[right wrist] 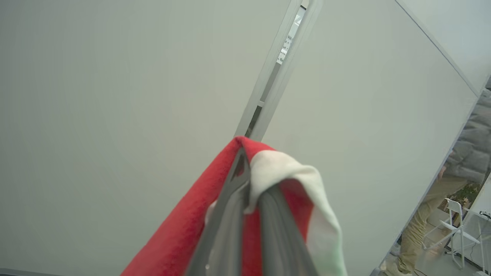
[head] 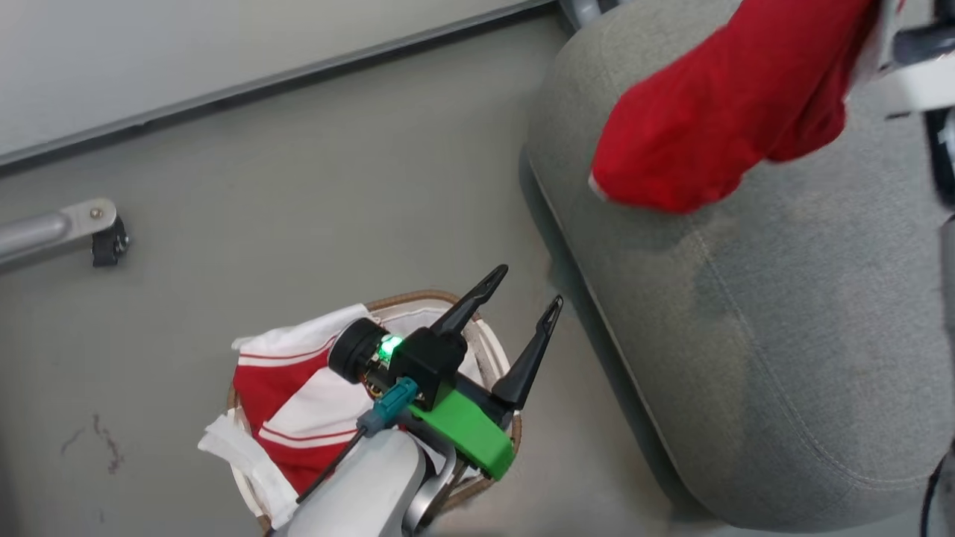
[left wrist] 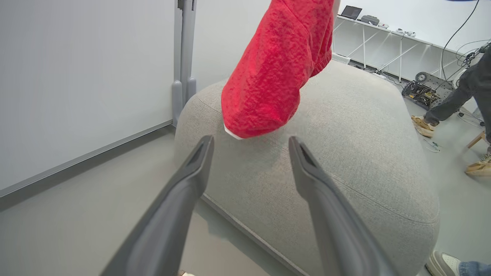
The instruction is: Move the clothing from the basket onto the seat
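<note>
A: What is to be noted at the far left?

B: A red-and-white garment [head: 298, 403] is seen lying bunched in the basket [head: 418, 297], below and behind the left gripper [head: 528, 286]. The gripper's jaws are spread wide and nothing is held between them. A white strip [head: 246, 455] is seen over the basket's rim beside the garment.

A: And ahead of those fingers?

B: The grey seat [head: 783, 335] lies ahead of and beyond the tips. A red garment [head: 709, 112] is hung over it from above, its lower end at the seat's surface near the edge facing the basket. Whether it is touching cannot be told.

A: By what is it held?

B: It is pinched by the right gripper [right wrist: 251, 180], whose jaws are closed on the fabric. A white panel is folded over one finger.

A: What could go wrong from here?

B: If the garment were released at this spot, it could be carried off the rounded edge by its own weight and dropped to the floor [head: 298, 224]. Being draped over a finger, the cloth could also be snagged when the jaws are parted. At the basket, the white strip could be caught up with the garment if the grasp were placed too near the rim.
</note>
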